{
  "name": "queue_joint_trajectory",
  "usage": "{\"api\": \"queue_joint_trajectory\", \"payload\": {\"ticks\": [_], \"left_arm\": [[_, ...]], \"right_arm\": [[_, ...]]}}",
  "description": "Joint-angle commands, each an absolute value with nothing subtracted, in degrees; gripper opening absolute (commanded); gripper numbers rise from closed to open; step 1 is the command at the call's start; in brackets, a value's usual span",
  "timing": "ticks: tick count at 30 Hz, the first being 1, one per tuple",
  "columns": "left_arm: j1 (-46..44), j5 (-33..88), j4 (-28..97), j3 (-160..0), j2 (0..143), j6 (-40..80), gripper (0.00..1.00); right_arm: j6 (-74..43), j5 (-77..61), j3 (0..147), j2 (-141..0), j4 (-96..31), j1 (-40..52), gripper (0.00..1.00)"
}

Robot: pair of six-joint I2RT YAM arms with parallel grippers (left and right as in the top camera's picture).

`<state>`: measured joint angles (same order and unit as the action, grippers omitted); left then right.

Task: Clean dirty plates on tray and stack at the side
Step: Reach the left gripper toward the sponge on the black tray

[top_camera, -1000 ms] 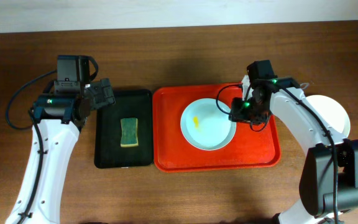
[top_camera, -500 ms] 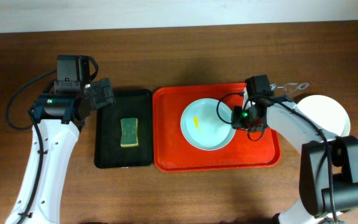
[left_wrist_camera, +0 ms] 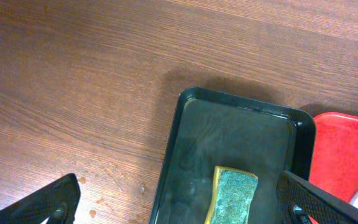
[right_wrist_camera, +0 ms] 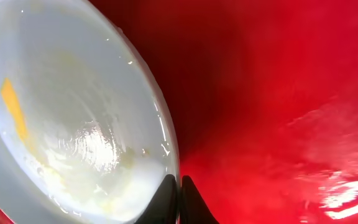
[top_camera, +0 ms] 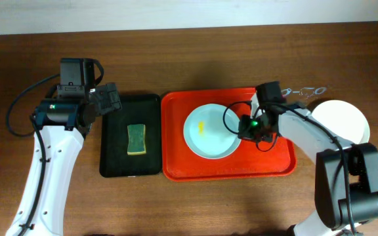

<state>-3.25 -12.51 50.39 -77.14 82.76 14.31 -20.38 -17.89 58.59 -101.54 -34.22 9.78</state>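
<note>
One dirty plate (top_camera: 207, 133), pale mint with a yellow smear, lies on the red-orange tray (top_camera: 274, 164). My right gripper (top_camera: 247, 125) is shut on the plate's right rim. In the right wrist view the two black fingers (right_wrist_camera: 179, 188) pinch the rim of the glossy plate (right_wrist_camera: 61, 118) over the tray's floor (right_wrist_camera: 278, 93). My left gripper (top_camera: 109, 99) is open and empty above the far left corner of the black tray. Its fingers (left_wrist_camera: 179, 190) spread wide in the left wrist view.
A black tray (top_camera: 118, 121) with a green-yellow sponge (top_camera: 136, 139) lies left of the red tray; both also show in the left wrist view, tray (left_wrist_camera: 241, 130) and sponge (left_wrist_camera: 232, 196). A white plate (top_camera: 344, 119) lies on the table right of the red tray.
My right gripper has moved left and closed on the plate's rim, and the plate has shifted a little to the left on the tray. The left arm has not moved.
</note>
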Motion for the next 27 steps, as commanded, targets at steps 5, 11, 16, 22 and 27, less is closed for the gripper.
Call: {"api": "queue_joint_trajectory", "payload": {"ticks": [5,11,16,22,27], "left_arm": [[-3.0,-13.3,50.5,-77.4,82.7,14.0,0.99],[-3.0,-13.3,50.5,-77.4,82.7,14.0,0.99],[-3.0,-13.3,50.5,-77.4,82.7,14.0,0.99],[-3.0,-13.3,50.5,-77.4,82.7,14.0,0.99],[-3.0,-13.3,50.5,-77.4,82.7,14.0,0.99]], "right_arm": [[-22.0,-16.8,58.1,-101.6,-33.7,13.5,0.42],[-22.0,-14.1,57.9,-101.6,-31.1,13.5,0.27],[-22.0,-14.2,57.0,-101.6,-29.6,13.5,0.16],[-21.9,-13.2,57.0,-101.6,-29.7,13.5,0.13],[-21.5,-11.9,56.3,-101.7,-28.6,15.0,0.04]]}}
